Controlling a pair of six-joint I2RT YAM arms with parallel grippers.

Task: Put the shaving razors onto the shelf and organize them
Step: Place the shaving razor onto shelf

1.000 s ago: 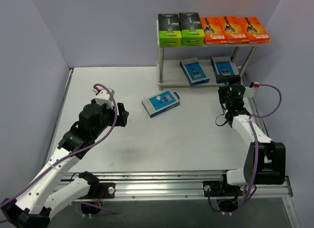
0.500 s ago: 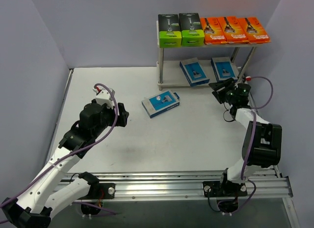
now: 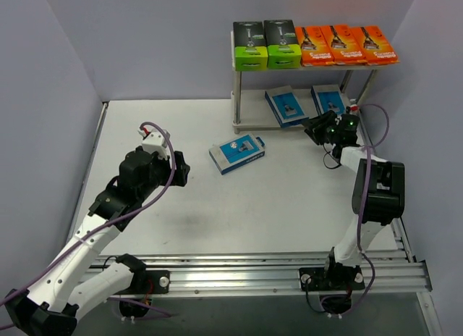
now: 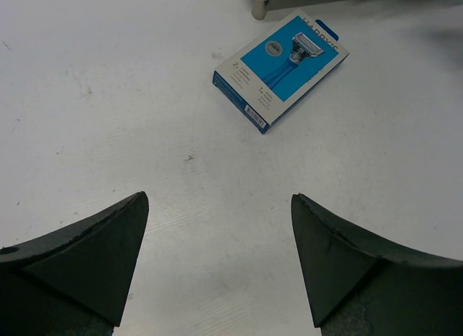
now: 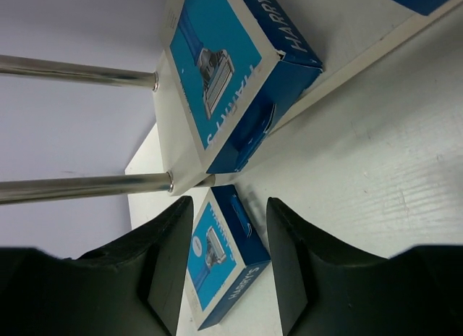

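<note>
Where the left arm bends over the left half of the white table (image 3: 217, 213), the left gripper (image 4: 218, 206) hangs above bare tabletop, its jaws spread wide with nothing between them. Just ahead of it and to its right, one light blue pack (image 3: 237, 152) lies flat on the table, picture side up and turned at a slant. It is just in front of the shelf (image 3: 253, 110) and apart from both grippers; the left wrist view shows it beyond the open fingers, untouched.

Further right, near the back wall, stands the shelf. On its upper board two black packs with lime-green ends (image 3: 250, 43) sit side by side at the left. Three orange packs (image 3: 344, 44) fill the rest of the board in a row, edge to edge. On the lower board two more blue packs (image 3: 286, 105) lie flat and apart, one near the middle and one toward the right end.

Just in front of that lower board, near its right-hand pack, sits the right gripper (image 3: 315, 126), pointing leftward. Its jaws stand partly apart, narrower than the left pair, and grip nothing. In the right wrist view the gap between the fingers (image 5: 170, 242) shows only table and the loose pack far off, while a shelved pack lies on the board beyond the fingertips, beside two metal corner posts (image 5: 79, 74).
</note>
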